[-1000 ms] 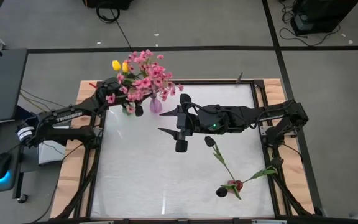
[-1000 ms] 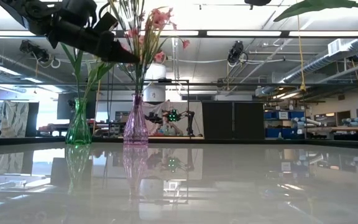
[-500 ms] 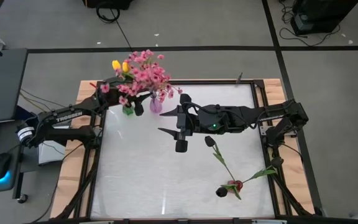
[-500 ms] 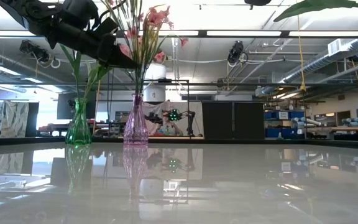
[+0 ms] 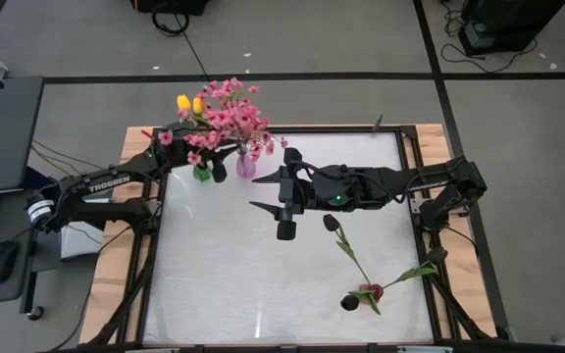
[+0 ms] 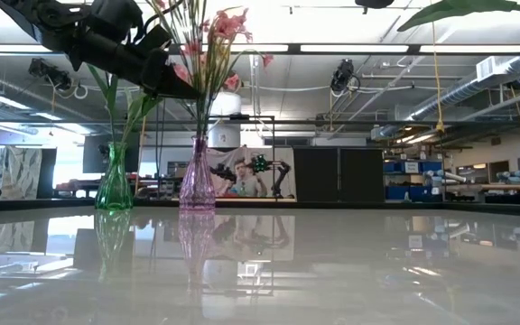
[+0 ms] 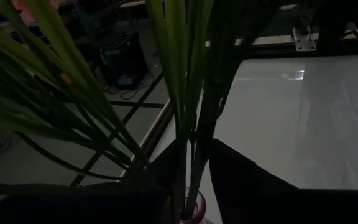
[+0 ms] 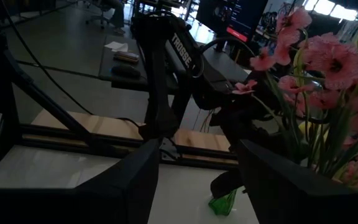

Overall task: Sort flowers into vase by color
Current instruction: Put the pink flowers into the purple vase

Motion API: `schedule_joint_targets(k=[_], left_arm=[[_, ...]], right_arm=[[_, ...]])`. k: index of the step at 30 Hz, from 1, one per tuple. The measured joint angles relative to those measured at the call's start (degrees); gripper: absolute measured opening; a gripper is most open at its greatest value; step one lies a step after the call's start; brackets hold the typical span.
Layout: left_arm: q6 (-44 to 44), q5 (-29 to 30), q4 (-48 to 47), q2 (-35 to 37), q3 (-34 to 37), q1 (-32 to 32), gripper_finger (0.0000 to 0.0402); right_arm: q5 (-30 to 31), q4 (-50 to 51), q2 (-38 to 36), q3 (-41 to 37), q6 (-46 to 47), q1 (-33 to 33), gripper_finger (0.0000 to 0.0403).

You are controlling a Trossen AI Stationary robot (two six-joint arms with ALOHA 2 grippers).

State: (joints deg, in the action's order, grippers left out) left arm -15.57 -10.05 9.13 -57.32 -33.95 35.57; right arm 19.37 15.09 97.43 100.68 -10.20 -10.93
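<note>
1. The left pincer (image 7: 194,180) reaches over the desk's (image 5: 224,284) far-left corner, narrowly clasping pink flowers' (image 5: 229,120) stems (image 7: 194,124) above the purple vase (image 6: 197,176).
2. The right pincer (image 8: 194,171) hovers mid-desk, spread wide, empty.
3. The vase mouth is mostly hidden.

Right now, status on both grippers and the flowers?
Left gripper closed on pink spray stems over pink vase. Right gripper open, empty, mid-table. Dark tulips in red vase; nothing blocking.

The table (image 6: 332,271) was glossy and mirror-smooth, edged with pale wood (image 5: 116,265); two vases (image 6: 197,181) looked like clear tinted glass.
</note>
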Motion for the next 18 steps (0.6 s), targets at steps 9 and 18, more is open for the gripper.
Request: schedule_joint_targets(k=[9, 18], left_arm=[[0.0, 0.0, 0.0, 0.0, 0.0, 0.0, 0.0028], [0.0, 0.0, -1.4, 0.0, 0.0, 0.0, 0.0022]], right_arm=[[0.0, 0.0, 0.0, 0.0, 0.0, 0.0, 0.0226], [0.0, 0.0, 0.0, 0.0, 0.0, 0.0, 0.0226]])
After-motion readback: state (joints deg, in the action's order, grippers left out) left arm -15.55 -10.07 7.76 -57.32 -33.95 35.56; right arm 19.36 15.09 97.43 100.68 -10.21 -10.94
